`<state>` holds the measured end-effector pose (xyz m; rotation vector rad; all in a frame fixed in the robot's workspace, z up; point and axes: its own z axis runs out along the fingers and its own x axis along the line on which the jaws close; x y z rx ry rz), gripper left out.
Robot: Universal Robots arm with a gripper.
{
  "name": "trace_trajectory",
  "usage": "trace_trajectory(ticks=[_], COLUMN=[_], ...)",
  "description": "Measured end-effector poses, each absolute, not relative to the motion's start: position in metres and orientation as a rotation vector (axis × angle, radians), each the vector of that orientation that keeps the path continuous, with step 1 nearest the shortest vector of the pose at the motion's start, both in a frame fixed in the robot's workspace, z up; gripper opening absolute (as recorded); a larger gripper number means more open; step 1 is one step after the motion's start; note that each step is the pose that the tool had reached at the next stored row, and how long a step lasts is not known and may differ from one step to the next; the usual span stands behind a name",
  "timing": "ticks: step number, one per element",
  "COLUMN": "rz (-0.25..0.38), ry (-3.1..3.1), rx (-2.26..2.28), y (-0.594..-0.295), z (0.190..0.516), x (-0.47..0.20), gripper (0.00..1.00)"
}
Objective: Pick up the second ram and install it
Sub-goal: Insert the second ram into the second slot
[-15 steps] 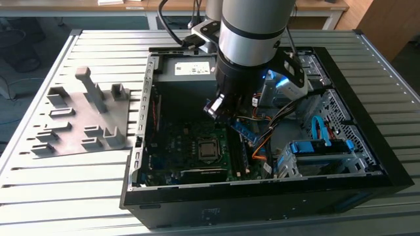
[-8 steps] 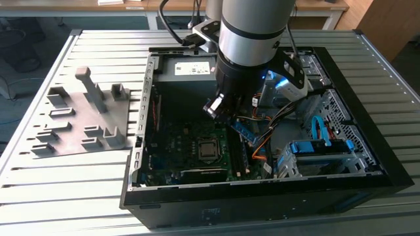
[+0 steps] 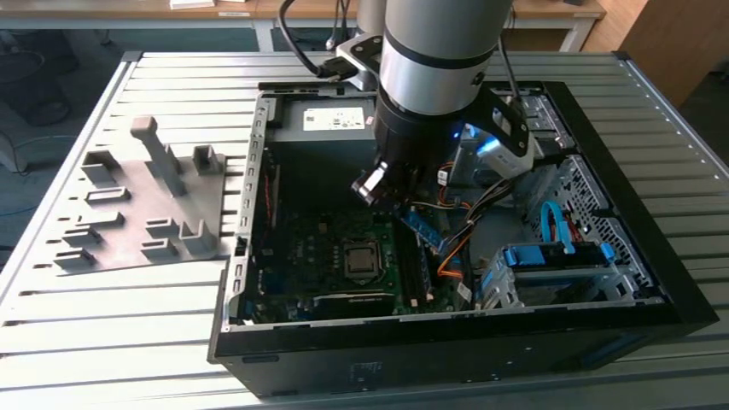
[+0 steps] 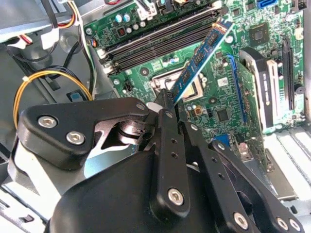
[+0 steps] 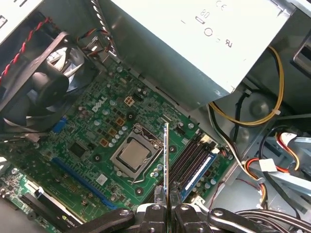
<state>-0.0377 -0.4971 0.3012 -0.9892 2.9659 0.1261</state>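
Found pincer (image 4: 170, 99) clamped on near end of second ram (image 4: 200, 57). Noted long axis running straight out from pincer, free end slanting toward memory slots (image 4: 160, 41). Saw thin blue-green board with row of black chips. Logged stick held over motherboard (image 5: 87, 128), beside CPU socket (image 5: 132, 156).

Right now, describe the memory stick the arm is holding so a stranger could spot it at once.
Look into the open computer case on the slatted table, under the arm. Over the green motherboard, the gripper pinches the second ram by one end. It is the only thin blue-green strip with black chips held off the board at a slant.
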Motion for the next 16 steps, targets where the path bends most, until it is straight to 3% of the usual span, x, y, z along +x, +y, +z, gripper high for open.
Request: trace_trajectory(ticks=[16], rz=[0.125], ry=[3.015], rx=[-0.81], y=[-0.4971], z=[0.3006], x=[-0.0378], gripper=[0.14])
